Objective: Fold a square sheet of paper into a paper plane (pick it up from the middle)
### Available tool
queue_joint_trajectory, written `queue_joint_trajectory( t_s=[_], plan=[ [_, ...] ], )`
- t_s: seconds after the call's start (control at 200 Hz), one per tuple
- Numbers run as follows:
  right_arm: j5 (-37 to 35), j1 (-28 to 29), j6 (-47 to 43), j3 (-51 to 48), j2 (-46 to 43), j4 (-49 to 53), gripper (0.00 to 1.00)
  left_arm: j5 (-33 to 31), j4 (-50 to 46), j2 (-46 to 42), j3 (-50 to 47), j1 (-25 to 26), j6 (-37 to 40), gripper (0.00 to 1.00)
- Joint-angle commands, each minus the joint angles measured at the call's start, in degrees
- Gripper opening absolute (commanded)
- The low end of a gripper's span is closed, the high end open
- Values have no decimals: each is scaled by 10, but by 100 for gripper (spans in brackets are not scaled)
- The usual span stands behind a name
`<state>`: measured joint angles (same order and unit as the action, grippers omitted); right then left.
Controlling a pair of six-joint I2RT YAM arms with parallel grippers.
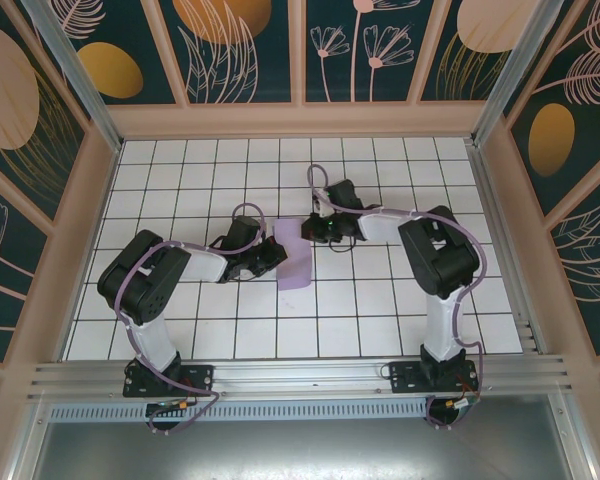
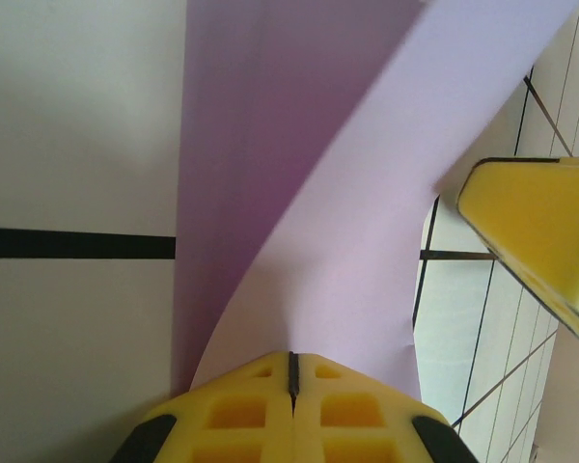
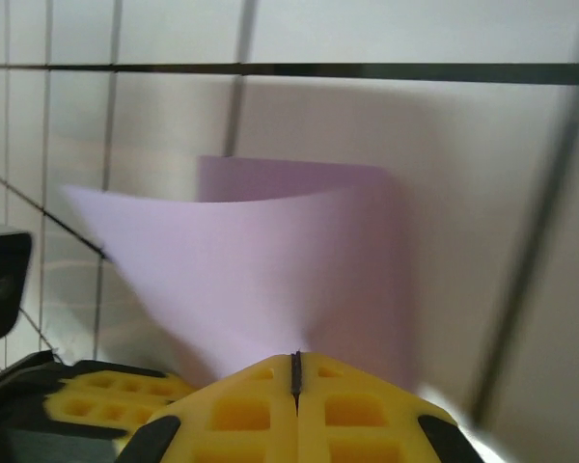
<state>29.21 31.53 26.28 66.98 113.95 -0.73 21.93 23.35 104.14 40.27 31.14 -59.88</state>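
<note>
White gridded counter (image 1: 380, 310) inside leaf-patterned walls (image 1: 240, 50): a lavender square sheet of paper (image 1: 293, 255) gripped from both sides.
Left end effector (image 2: 291, 371) and right end effector (image 3: 295, 362), yellow ribbed pads pressed together, each pinch the thin, plain sheet, which bows in a soft curve mid-counter between them.

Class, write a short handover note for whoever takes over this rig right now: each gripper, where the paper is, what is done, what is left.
Left gripper: jaws shut on the paper, at its left side.
Right gripper: jaws shut on the paper near its far right corner.
Paper: mid-table, curled over itself, partly lifted off the table.
Done: paper gripped, first fold seemingly begun; no sharp crease visible.
To do: press that fold, then every later fold.
</note>
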Motion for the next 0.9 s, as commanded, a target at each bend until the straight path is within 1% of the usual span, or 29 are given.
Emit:
queue_joint_trajectory(
  t_s=[0.0, 0.18, 0.205, 0.38, 0.56, 0.651, 0.736, 0.896],
  plan=[
    [0, 8, 9, 30, 37, -9, 0, -47, -148, 49, -43, 4, 4, 0],
    [-13, 1, 5, 57, 74, 4, 0, -47, -147, 46, -47, 4, 4, 0],
    [-15, -17, 4, 60, 79, 5, 0, -47, -147, 46, -48, 4, 4, 0],
    [-28, -61, -1, 75, 108, 4, 0, -46, -145, 45, -52, 4, 2, 0],
    [-34, -90, -6, 128, 125, 22, 0, -45, -145, 43, -52, 4, 3, 0],
    [-33, -92, -7, 141, 113, 31, 0, -45, -146, 43, -50, 4, 4, 0],
    [-22, -90, -2, 124, 81, 28, 0, -46, -146, 42, -49, 4, 5, 0],
    [7, -67, 12, 18, -13, 6, 0, -48, -144, 41, -47, 4, 6, 0]
  ],
)
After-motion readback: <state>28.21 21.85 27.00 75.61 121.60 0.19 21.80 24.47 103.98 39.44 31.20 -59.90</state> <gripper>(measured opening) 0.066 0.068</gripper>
